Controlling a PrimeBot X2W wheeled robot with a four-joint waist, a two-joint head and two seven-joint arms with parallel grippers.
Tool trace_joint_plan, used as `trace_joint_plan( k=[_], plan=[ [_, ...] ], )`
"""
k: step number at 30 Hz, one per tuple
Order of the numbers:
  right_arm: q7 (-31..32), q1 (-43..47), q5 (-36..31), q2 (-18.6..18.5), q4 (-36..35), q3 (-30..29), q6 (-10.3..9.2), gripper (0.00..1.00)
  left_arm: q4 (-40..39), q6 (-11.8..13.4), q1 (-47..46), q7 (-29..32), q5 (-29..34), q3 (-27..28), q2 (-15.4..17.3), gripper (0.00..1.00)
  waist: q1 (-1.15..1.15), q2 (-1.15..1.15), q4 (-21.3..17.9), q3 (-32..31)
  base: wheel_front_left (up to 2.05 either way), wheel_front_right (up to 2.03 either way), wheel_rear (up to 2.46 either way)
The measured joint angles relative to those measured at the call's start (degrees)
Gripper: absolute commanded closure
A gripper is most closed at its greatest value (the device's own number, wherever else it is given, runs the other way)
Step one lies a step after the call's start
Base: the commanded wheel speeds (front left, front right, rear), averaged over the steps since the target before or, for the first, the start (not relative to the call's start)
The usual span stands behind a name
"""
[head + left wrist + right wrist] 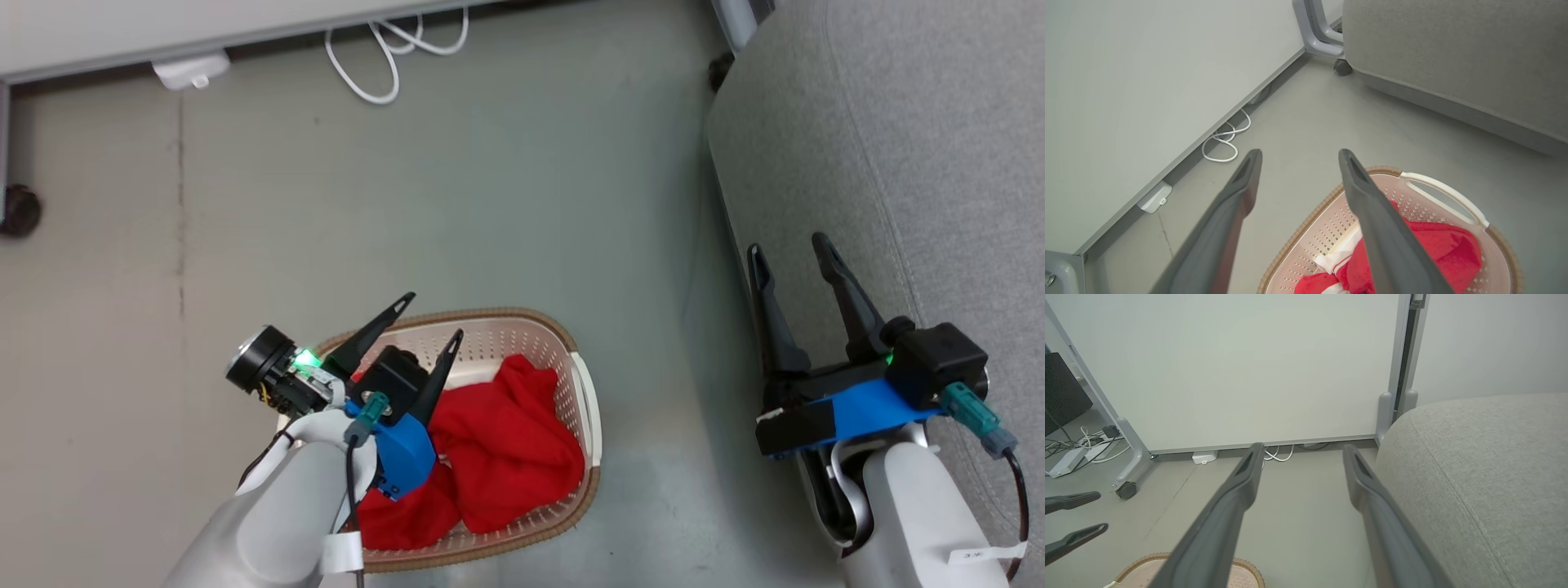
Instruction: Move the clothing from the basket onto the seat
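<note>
The red clothing lies heaped in the cream basket on the floor, low in the head view; a white striped edge of the clothing shows in the left wrist view inside the basket. My left gripper hovers open over the basket's far rim, left of its middle, with nothing between its fingers. My right gripper stands open beside the left edge of the grey seat, holding nothing. The seat fills the right of the right wrist view.
A white cable and a white plug box lie along the wall panel at the top. A caster wheel sits at the far left. Grey floor separates basket and seat. A panel foot with a wheel stands left.
</note>
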Motion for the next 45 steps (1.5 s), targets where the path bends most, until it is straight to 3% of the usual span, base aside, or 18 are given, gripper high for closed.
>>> trace_joint_plan(
  k=[18, 25, 33, 45],
  plan=[
    [0.0, -6.1, -1.6, 0.0, -2.0, 0.0, 0.0, 0.0, 23.1, 0.0, -11.8, 0.1, -7.5, -27.1, -0.1, 0.0, 0.0, 0.0, -3.1, 12.5, 0.0, 0.0, 0.0],
    [0.0, -7.6, -2.2, 0.0, -2.9, -0.1, 0.0, 0.0, 27.9, 0.0, -14.5, 2.6, -12.4, -35.7, -0.4, 0.0, 0.0, 0.0, -3.6, 16.4, 0.0, 0.0, 0.0],
    [0.0, -10.0, -2.5, -0.7, -4.6, 0.0, 0.0, 0.0, 28.8, 0.0, -17.1, 9.5, -17.7, -40.3, -0.1, 0.0, 0.0, 0.0, -3.7, 21.6, 0.0, 0.0, 0.0],
    [0.0, -12.5, -2.8, -1.6, -6.9, -1.0, 0.0, 0.0, 29.9, 0.0, -24.7, 17.2, -17.2, -41.1, 0.6, 0.0, 0.0, 0.0, -3.7, 30.3, 0.0, 0.0, 0.0]
  ],
)
